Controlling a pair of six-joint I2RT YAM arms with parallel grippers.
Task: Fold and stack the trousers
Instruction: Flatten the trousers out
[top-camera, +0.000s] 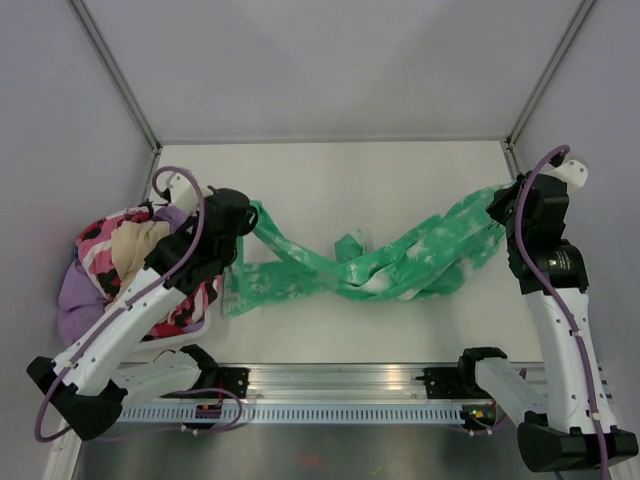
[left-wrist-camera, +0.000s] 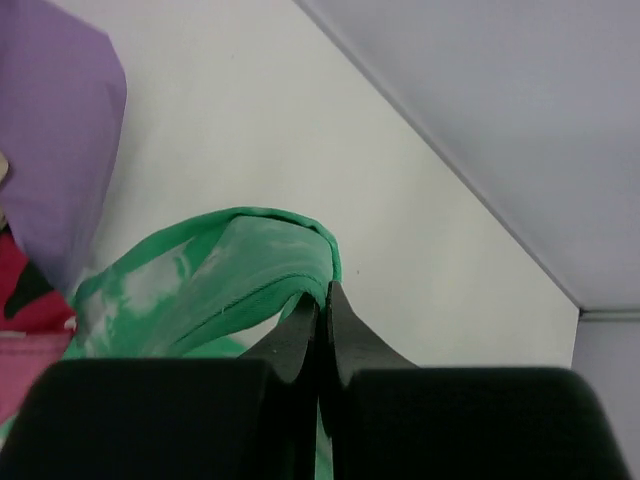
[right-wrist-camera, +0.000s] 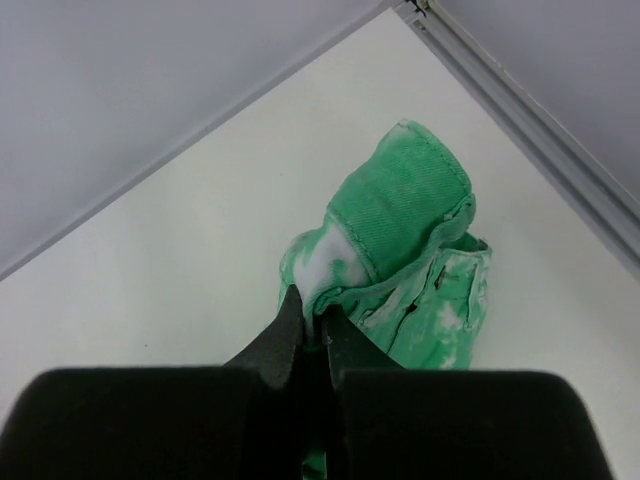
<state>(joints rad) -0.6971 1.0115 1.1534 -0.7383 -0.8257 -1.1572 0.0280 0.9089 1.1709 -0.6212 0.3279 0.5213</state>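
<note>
The task looks to be at its start: nothing is folded and nothing is stacked. The trousers (top-camera: 400, 265) hang in a long, ropy band across the table (top-camera: 330, 180), running from about 9 o'clock to about 3 o'clock in the top view, with the ends raised and the middle sagging onto the surface towards 6 o'clock. There the two legs are twisted over each other in a loose knot, and one flatter stretch of fabric lies on the table at about 8 o'clock.

The left gripper (top-camera: 248, 215) sits at the 9 o'clock end. Its wrist view shows the left gripper (left-wrist-camera: 325, 300) with jaws pressed together on a rolled edge of the trousers (left-wrist-camera: 230, 270). The right gripper (top-camera: 500, 205) sits at the 3 o'clock end, and the right gripper (right-wrist-camera: 312, 315) is likewise clamped on the trousers (right-wrist-camera: 400, 220), just below a thick seamed band; whether that band is the waist or a hem cannot be told.

A pile of other clothes (top-camera: 115, 250) lies beyond the left arm at 9 o'clock, just beside the green fabric.

What is left, by this reading, is nearly everything: untwist the legs, spread the garment flat, fold it, then set it on a stack
</note>
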